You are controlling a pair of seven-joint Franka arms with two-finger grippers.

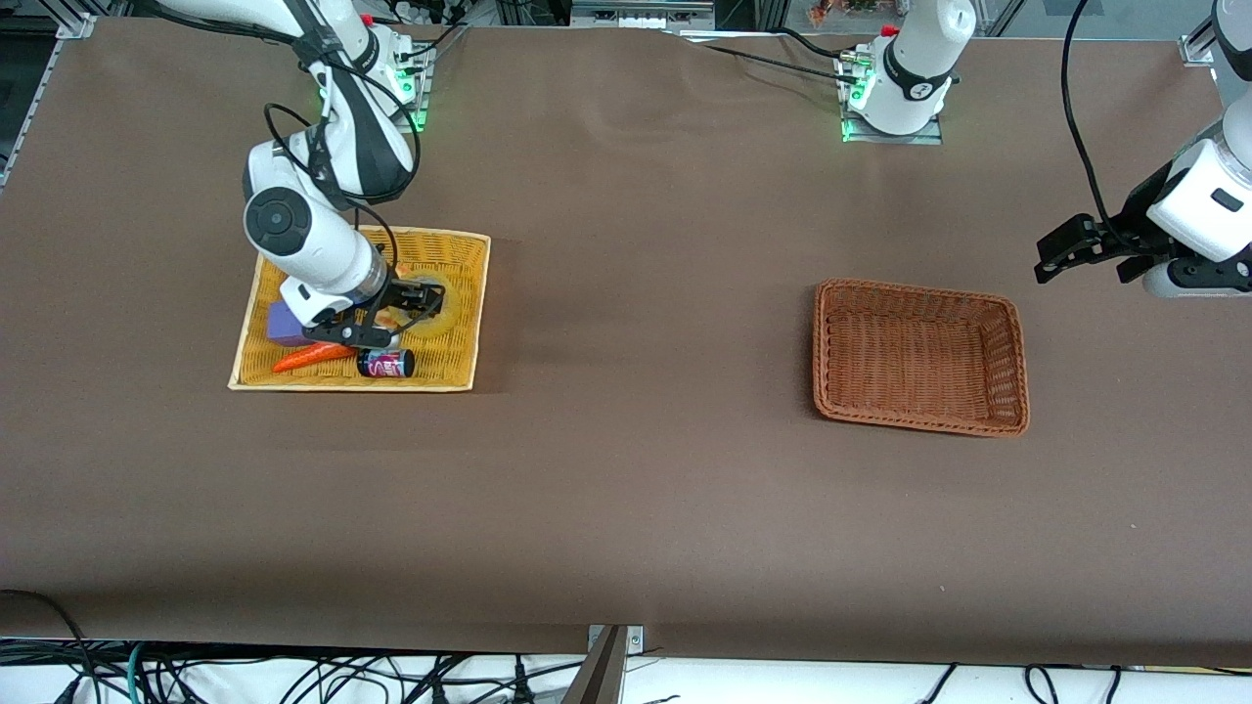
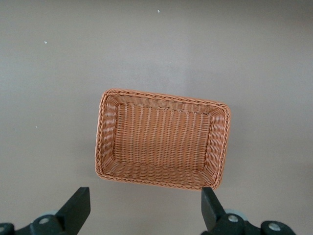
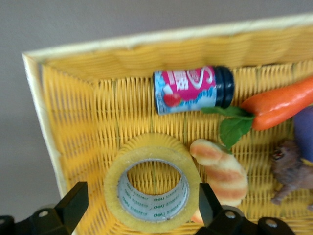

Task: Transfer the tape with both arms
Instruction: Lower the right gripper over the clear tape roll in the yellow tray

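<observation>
The tape (image 3: 151, 146), a yellowish ring with a grey core, lies flat in the yellow woven tray (image 3: 146, 39) toward the right arm's end of the table. My right gripper (image 3: 142, 195) hangs just over it, open, one finger on each side of the ring and nothing gripped. From the front, the right gripper (image 1: 416, 311) partly hides the tape (image 1: 440, 305). My left gripper (image 1: 1061, 249) waits open and empty in the air at the left arm's end of the table. In its wrist view, the left gripper (image 2: 145, 196) looks down on the brown basket (image 2: 161, 95).
The tray (image 1: 460, 240) also holds a small pink-labelled bottle (image 3: 190, 90), a toy carrot (image 3: 279, 105), a croissant toy (image 3: 222, 169) touching the tape, a purple block (image 1: 284, 328) and a small brown animal figure (image 3: 291, 169). The empty brown basket (image 1: 827, 293) stands on the brown table.
</observation>
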